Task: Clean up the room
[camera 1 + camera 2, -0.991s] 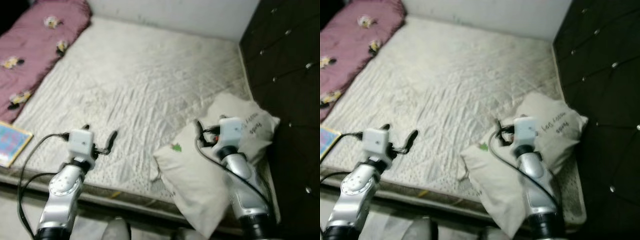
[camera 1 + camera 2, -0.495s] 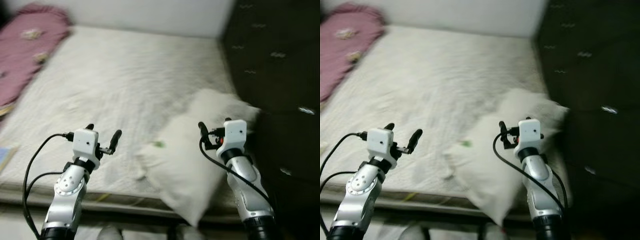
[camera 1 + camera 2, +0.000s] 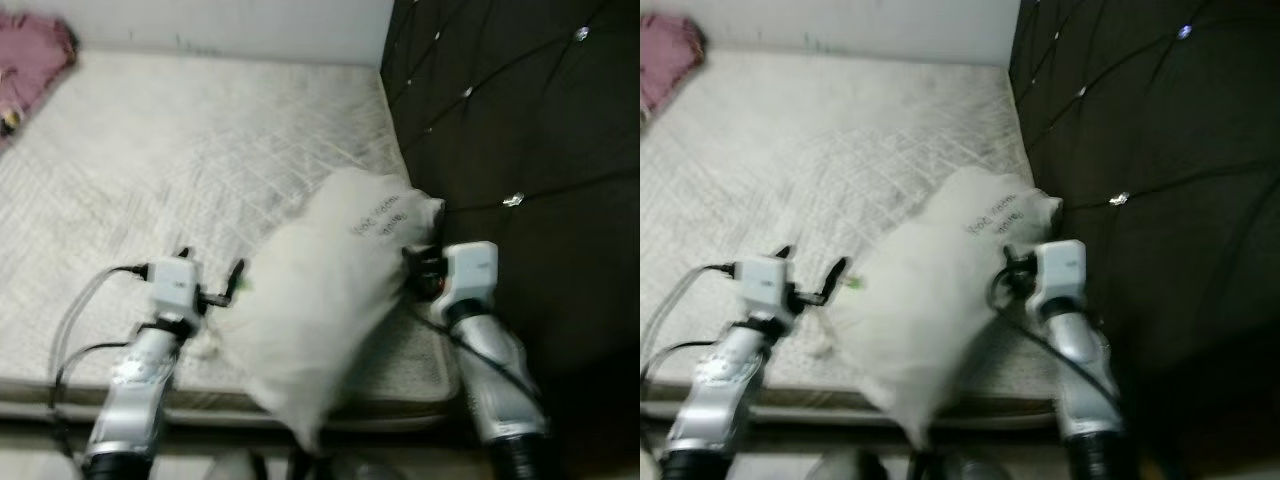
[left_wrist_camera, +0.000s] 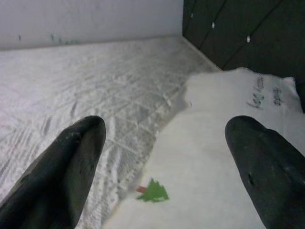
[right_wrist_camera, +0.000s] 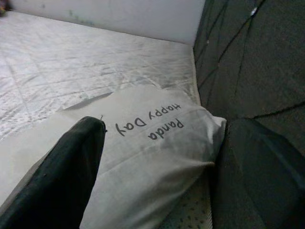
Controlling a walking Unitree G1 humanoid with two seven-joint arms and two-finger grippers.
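A white pillow point(image 3: 320, 290) with handwritten words and a small green tree mark point(image 4: 152, 191) lies tilted at the mattress point(image 3: 150, 160) corner beside the dark headboard, its lower end hanging over the front edge. My left gripper point(image 3: 210, 262) is held open just left of the pillow, with nothing between its fingers point(image 4: 62, 167). My right gripper point(image 3: 415, 262) is held open at the pillow's right edge, close to the headboard. Between its fingers point(image 5: 62, 176) the right wrist view looks along the pillow's lettered end point(image 5: 152, 119). I cannot tell whether either gripper touches the pillow.
A dark tufted headboard point(image 3: 520, 130) stands along the right side of the bed. A pink blanket point(image 3: 30, 50) lies at the far left corner of the mattress. A pale wall point(image 3: 200, 25) runs behind the bed. The quilted mattress stretches open to the left.
The whole view has swung to the right: the pink blanket has slid almost out of the picture and the headboard takes up more of it. Both grippers stay open, now flanking the pillow.
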